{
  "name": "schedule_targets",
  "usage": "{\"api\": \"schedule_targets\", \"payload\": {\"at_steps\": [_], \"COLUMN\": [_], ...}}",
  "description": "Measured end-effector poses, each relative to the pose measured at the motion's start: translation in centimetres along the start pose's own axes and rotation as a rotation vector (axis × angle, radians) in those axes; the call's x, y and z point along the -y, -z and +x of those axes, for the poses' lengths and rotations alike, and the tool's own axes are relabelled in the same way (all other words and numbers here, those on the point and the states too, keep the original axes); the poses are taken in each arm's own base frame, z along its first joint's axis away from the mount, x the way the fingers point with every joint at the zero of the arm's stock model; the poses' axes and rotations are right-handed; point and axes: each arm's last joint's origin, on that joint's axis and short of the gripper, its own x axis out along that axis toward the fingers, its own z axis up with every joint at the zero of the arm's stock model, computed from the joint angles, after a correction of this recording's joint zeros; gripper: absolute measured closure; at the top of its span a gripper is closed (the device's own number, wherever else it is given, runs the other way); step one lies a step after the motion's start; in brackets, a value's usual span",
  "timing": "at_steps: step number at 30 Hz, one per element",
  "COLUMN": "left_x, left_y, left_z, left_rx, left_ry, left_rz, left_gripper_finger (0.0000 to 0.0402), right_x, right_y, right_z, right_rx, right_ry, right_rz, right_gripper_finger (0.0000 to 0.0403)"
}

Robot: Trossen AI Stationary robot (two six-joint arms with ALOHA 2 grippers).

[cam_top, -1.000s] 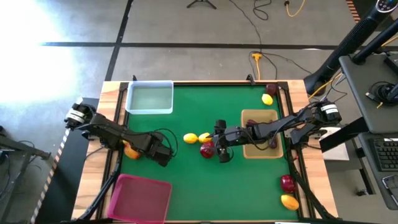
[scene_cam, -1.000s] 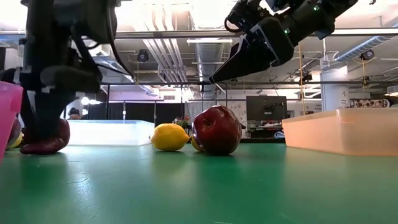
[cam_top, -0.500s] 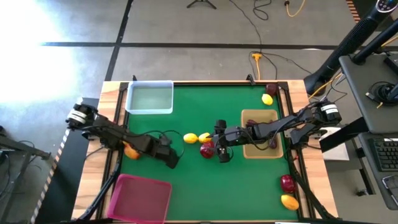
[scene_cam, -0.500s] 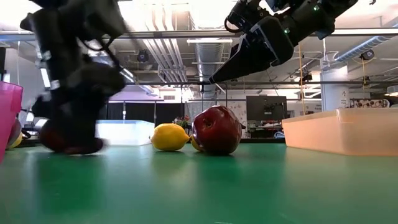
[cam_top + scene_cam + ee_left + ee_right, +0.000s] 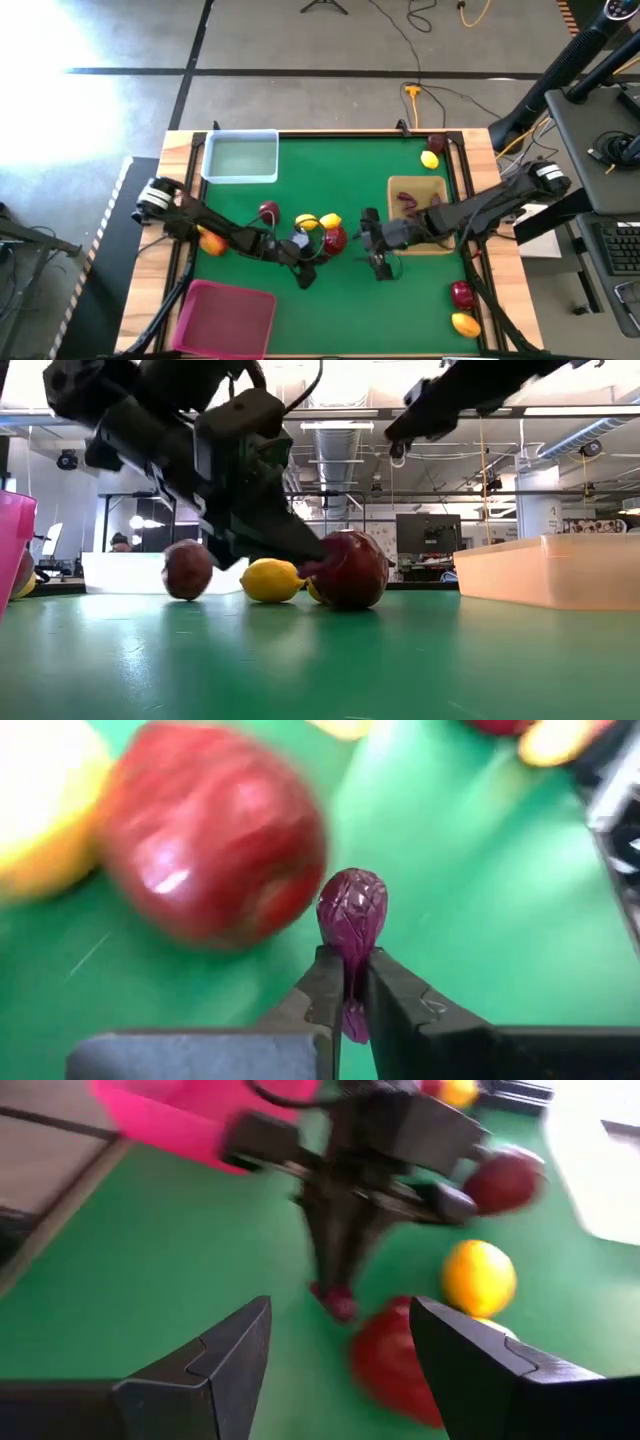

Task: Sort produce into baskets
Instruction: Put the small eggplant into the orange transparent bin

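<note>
My left gripper (image 5: 306, 270) is shut on a small dark purple piece (image 5: 351, 910) just on the near side of a red apple (image 5: 334, 239). Two lemons (image 5: 305, 221) lie behind the apple, and a round red fruit (image 5: 268, 211) lies to their left. My right gripper (image 5: 380, 266) hangs open above the mat to the apple's right, with nothing between its fingers. The tan tray (image 5: 432, 243) holds dark purple pieces (image 5: 410, 200). The clear bin (image 5: 240, 157) stands at the far left and the pink bin (image 5: 225, 318) at the near left. My left gripper pinches the purple piece's narrow end (image 5: 348, 1012) between its two fingertips (image 5: 325, 982). The piece's thick, wrinkled end juts out past the fingers. In the low view the fingers slant down from the table's left toward the apple. The piece hangs clear of the mat.
An orange-yellow fruit (image 5: 210, 241) lies under the left arm near the left edge. A lemon (image 5: 430, 159) and a dark red fruit (image 5: 435, 145) sit at the far right corner. A red apple (image 5: 461, 294) and a yellow fruit (image 5: 465, 323) sit at the near right corner.
My left gripper has swept toward the table's right, up to the red apple, and tipped from pointing down to slanting forward. A round red fruit now shows left of the lemons where none showed. My right gripper has drawn back toward the right and near edges and risen.
</note>
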Motion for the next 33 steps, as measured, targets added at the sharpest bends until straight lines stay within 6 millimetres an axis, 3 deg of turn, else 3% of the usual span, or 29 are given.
{"api": "schedule_targets", "payload": {"at_steps": [7, 14, 24, 29, 33], "left_x": [1.1, 2.7, 4.6, 6.7, 7.3], "left_y": [0.7, 1.1, 0.9, -0.7, -1.9], "left_z": [4.0, 5.9, 3.4, 0.4, -2.2], "left_rx": [0.051, 0.001, -0.075, -0.070, -0.078], "left_ry": [0.039, 0.056, 0.058, 0.100, 0.060], "left_rz": [0.151, 0.218, 0.238, 0.252, 0.271], "left_gripper_finger": [0.0387, 0.0337, 0.0276, 0.0274, 0.0274], "right_x": [-4.0, -5.2, -5.8, -6.0, -6.0], "right_y": [1.5, 3.8, 6.0, 6.6, 6.9], "right_z": [0.2, 1.5, 4.4, 5.3, 6.0], "right_rx": [-0.088, -0.241, -0.295, -0.319, -0.305], "right_ry": [0.052, 0.093, 0.122, 0.135, 0.177], "right_rz": [0.046, 0.112, 0.177, 0.151, 0.150], "right_gripper_finger": [0.0172, 0.0172, 0.0172, 0.0172, 0.0172]}}
